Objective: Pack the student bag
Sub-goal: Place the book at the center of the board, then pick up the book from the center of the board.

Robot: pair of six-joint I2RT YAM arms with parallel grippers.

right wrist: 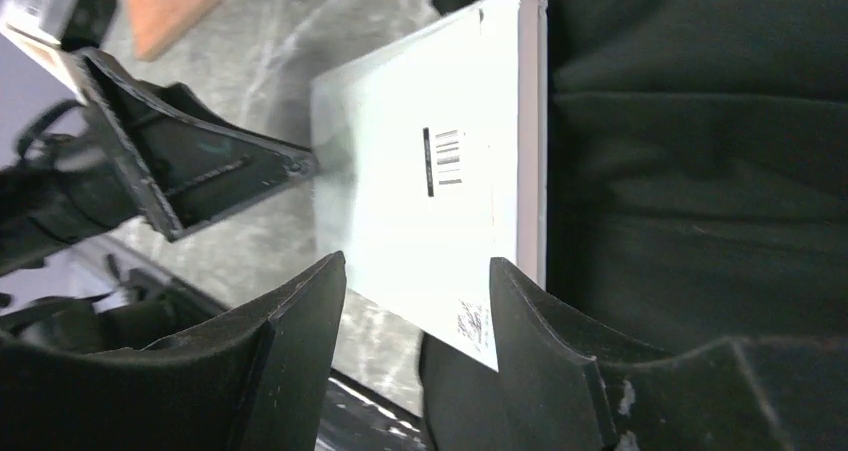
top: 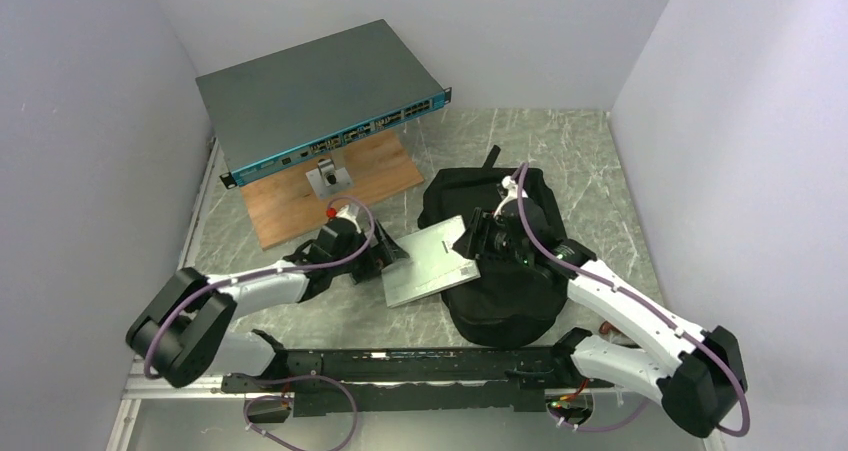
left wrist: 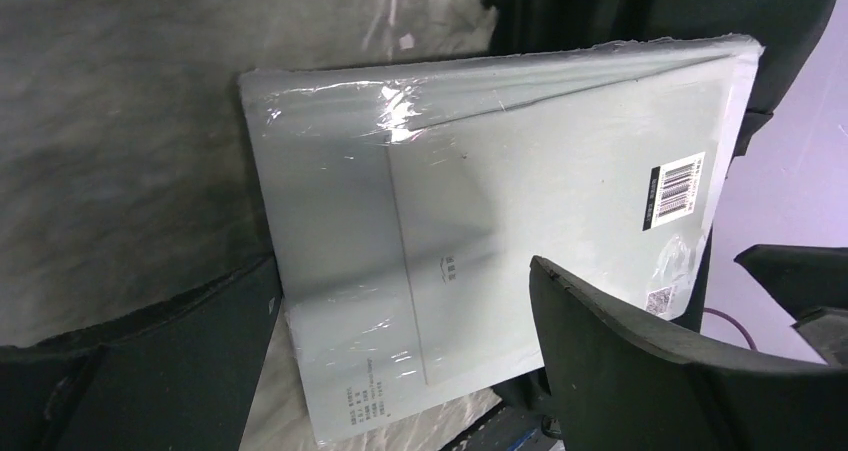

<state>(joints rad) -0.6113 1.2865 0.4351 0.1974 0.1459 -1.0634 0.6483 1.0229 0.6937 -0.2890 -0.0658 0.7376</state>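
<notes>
The black student bag [top: 505, 291] lies at the middle right of the table. A pale grey shrink-wrapped book [top: 430, 261] with a barcode lies flat, its right end on the bag and its left end on the table. My left gripper [top: 393, 255] is open at the book's left edge, and the book [left wrist: 480, 191] spreads out in front of its fingers [left wrist: 640, 371]. My right gripper [top: 476, 239] is open just above the book's right end over the bag. Its view shows the book [right wrist: 420, 171], the bag [right wrist: 700, 171] and the left gripper [right wrist: 200, 171] touching the book's far edge.
A flat grey network switch [top: 320, 101] rests on a wooden board [top: 370, 176] at the back left, with a small metal block [top: 328, 177] in front. White walls close in on three sides. A black rail [top: 400, 366] runs along the near edge.
</notes>
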